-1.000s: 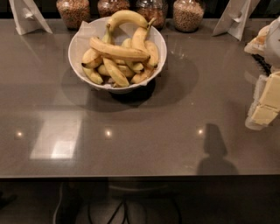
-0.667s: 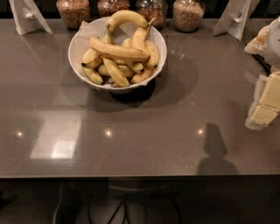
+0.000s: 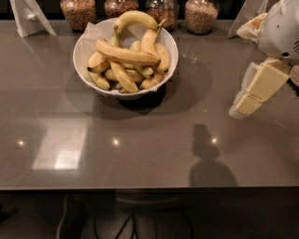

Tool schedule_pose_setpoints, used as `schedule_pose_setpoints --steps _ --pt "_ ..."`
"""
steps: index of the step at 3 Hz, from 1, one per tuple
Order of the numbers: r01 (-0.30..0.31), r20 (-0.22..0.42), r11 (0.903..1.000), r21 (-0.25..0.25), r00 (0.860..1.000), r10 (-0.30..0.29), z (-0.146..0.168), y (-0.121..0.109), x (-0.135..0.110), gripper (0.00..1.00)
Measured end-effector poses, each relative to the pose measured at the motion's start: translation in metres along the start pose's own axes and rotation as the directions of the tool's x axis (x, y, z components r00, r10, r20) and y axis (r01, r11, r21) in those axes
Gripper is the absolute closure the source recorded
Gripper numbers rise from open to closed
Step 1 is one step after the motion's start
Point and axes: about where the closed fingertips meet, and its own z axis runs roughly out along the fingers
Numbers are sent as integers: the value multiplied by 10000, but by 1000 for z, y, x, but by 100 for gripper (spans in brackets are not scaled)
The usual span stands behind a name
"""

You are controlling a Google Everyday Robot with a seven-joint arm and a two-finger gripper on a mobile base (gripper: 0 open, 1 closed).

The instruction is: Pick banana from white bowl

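The white bowl (image 3: 84, 65) stands on the grey table at the back, left of centre, lined with white paper and filled with several bananas. The banana (image 3: 126, 54), long and nearly straight, lies on top of the pile, running left to right. A strongly arched banana (image 3: 135, 18) rests at the bowl's far rim. My gripper (image 3: 254, 91), cream-coloured, hangs over the table at the right edge of the view. It is well to the right of the bowl and touches nothing.
Several glass jars (image 3: 201, 15) of grain stand in a row behind the bowl. A white folded stand (image 3: 29, 18) is at the back left and another (image 3: 247, 14) at the back right. The table's front edge (image 3: 149, 189) runs across the lower view.
My gripper has moved left and a little toward the far side, closer to the bowl. The bowl and bananas have not moved.
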Motion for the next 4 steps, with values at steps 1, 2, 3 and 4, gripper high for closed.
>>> schedule_pose_setpoints --steps 1,2,3,4 --pt "310 986 9988 374 9945 -346 9 -12 -41 0" --pt "840 1497 9949 553 9845 -914 31 -22 -83 0" --pt "1640 1485 9811 1030 9727 -1782 63 -35 -122 0" --pt "1767 1481 9780 1105 9702 -1920 65 -38 -124 0"
